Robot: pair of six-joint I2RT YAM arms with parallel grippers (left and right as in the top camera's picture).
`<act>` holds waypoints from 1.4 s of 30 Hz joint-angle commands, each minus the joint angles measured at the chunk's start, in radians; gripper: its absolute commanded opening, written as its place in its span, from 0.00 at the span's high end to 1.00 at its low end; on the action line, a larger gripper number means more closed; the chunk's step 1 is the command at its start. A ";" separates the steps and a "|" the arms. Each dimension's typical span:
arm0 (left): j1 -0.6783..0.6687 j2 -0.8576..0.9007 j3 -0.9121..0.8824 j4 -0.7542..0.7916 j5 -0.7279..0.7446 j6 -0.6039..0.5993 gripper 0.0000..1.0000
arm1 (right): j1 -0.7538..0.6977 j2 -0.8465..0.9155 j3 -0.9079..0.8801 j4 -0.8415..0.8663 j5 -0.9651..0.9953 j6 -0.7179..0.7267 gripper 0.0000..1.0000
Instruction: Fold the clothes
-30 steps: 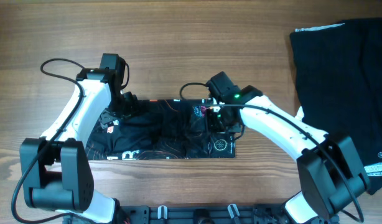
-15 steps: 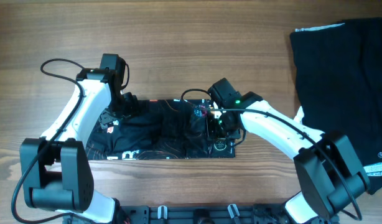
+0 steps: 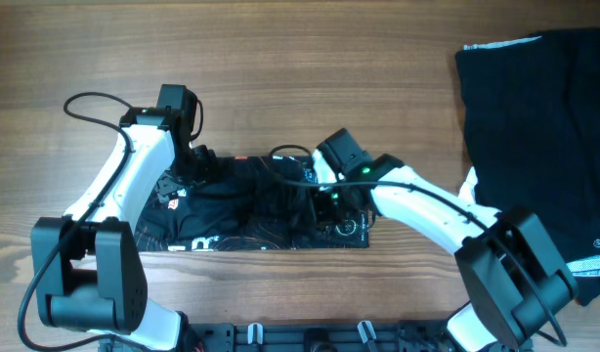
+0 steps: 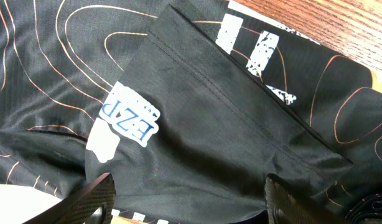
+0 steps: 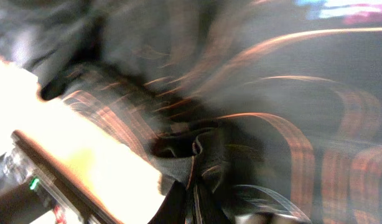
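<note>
The black jersey (image 3: 243, 207) with thin orange contour lines lies as a folded strip on the table in front of both arms. In the left wrist view its cloth (image 4: 197, 112) shows white lettering and a blue-and-white logo. My left gripper (image 3: 188, 174) rests at the jersey's left end, fingers spread wide over the cloth (image 4: 190, 198), holding nothing. My right gripper (image 3: 324, 196) is over the jersey's right part. In the blurred right wrist view its fingers (image 5: 192, 202) are pinched shut on a bunched fold of the jersey (image 5: 253, 112).
A second black garment (image 3: 539, 127) with white trim lies spread at the table's far right. The wooden table (image 3: 300, 78) shows behind the arms. Black cables loop beside both arms.
My right gripper has moved left and slightly back across the jersey, dragging a fold of cloth with it. The left arm has not moved.
</note>
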 commanded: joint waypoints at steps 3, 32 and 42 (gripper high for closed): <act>0.005 -0.010 -0.008 -0.002 -0.013 -0.018 0.23 | 0.107 -0.009 -0.002 0.047 -0.192 -0.129 0.78; 0.493 -0.007 -0.143 0.165 -0.078 0.011 0.01 | -0.145 -0.075 0.146 -0.352 0.334 0.092 0.47; 0.493 0.103 -0.179 0.327 -0.013 0.145 0.05 | -0.145 -0.075 0.146 -0.360 0.334 0.091 0.47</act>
